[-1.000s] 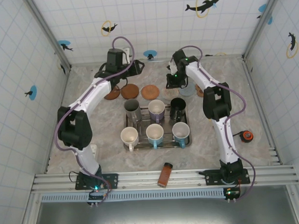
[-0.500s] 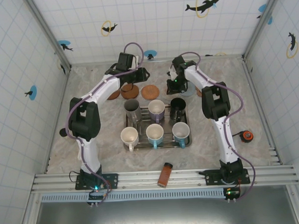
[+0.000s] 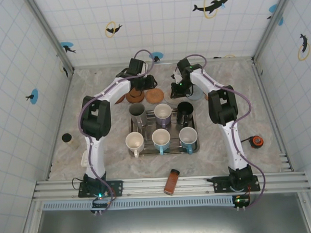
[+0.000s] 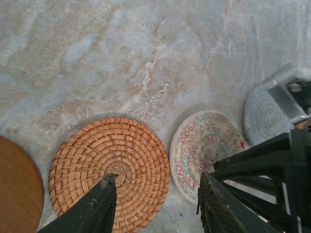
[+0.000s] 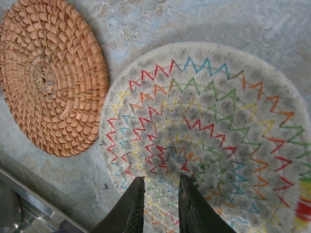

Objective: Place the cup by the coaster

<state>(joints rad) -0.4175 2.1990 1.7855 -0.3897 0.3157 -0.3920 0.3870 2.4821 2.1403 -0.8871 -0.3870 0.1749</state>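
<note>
- My left gripper (image 4: 156, 178) hangs over the far part of the table. Its two fingers are about half open with nothing between them, so it is released and empty.
- In its wrist view, the gap between the fingers sits where the woven orange coaster (image 4: 109, 167) and the zigzag coaster (image 4: 206, 150) almost meet. The woven one lies at 9 o'clock of the zigzag one, just beside it, with a thin strip of table between them.
- At 9 o'clock of the woven coaster lies a plain brown coaster (image 4: 17, 189), cut off by the frame edge. At 2 o'clock of the zigzag coaster lies a grey-blue coaster (image 4: 262, 114), partly covered by dark hardware.
- My right gripper (image 5: 161, 177) hovers over the zigzag coaster. Its fingers are drawn close, leaving a narrow slit. Only coaster yarn shows through the slit, so it grasps nothing.
- From above, both grippers are near each other beyond the tray (image 3: 148, 152), the left at about 11 o'clock of it and the right at about 1 o'clock.
- The cups all stand upright in the tray, in two rows of three, and neither gripper touches any of them.
- The far row holds the steel cup (image 3: 137, 112), the purple cup (image 3: 162, 114) and the black cup (image 3: 185, 111).
- The near row holds the white cup (image 3: 134, 142), the blue cup (image 3: 161, 139) and the pale cup (image 3: 188, 137).
- The row of coasters lies just past the tray at 12 o'clock, so every cup sits at 6 o'clock of the coasters.
- A small brown bottle (image 3: 171, 181) lies on its side at 6 o'clock of the tray, by the near rail.
</note>
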